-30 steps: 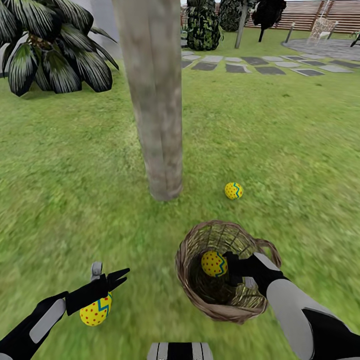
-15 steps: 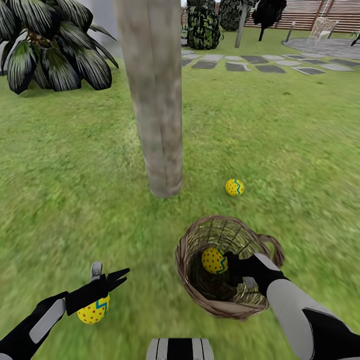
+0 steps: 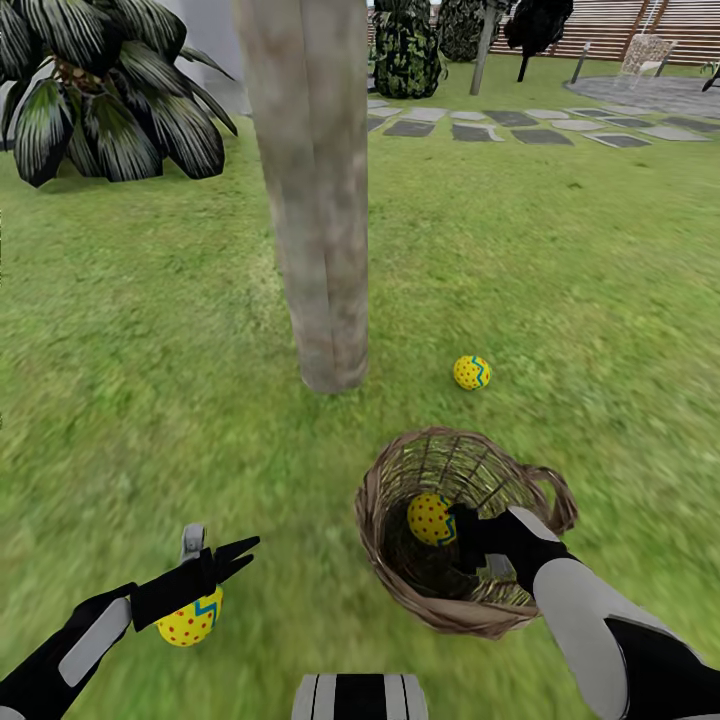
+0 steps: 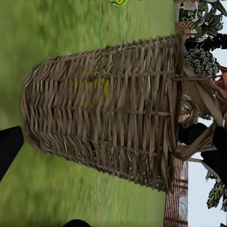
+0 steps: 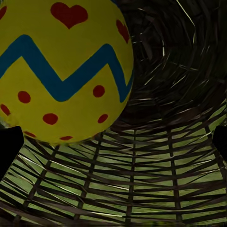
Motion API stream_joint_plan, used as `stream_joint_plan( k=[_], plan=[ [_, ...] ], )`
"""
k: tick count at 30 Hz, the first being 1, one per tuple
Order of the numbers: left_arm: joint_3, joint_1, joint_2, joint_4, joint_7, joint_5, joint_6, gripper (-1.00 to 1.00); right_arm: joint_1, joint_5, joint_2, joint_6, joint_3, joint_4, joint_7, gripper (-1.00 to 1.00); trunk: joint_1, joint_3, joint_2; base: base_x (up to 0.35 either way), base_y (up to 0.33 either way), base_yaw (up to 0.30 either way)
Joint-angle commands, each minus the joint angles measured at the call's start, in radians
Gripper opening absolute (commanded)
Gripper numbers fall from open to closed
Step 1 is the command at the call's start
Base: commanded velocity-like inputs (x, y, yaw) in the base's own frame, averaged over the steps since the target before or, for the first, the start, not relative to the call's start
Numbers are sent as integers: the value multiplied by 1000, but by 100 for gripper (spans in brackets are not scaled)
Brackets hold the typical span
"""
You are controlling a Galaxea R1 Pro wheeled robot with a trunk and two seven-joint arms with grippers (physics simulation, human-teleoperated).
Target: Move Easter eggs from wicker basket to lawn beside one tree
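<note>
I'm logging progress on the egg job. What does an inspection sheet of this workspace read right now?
Surface: lawn, mottled green grass.
Job's things: one Easter egg on the grass beside the tree; one inside the wicker basket; one on the grass under the left gripper.
Clutter: nothing seen.
Grippers: left open; right gripper inside the basket beside the egg, closure unclear.
Cables: nothing seen.
Surroundings: palm, stone path, wooden fence.

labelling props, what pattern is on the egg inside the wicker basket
Yellow egg with a blue zigzag band, red dots and red hearts; clearest in the right wrist view.
</note>
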Motion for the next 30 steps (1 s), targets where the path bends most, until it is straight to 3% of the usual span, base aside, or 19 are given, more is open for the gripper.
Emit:
stream_joint_plan(
  k=[1,22,30],
  plan=[
    [0,0,0,0,0,0,0,100,0,0,0,0,0,0,0,100,0,0,0,8,227,0],
    [0,0,0,10,0,0,0,100,0,0,-17,0,0,2,1,100,0,-3,0,23,33,-19],
    [-1,0,0,10,0,0,0,100,0,0,-17,0,0,2,1,100,0,-3,0,58,44,-156]
  ],
)
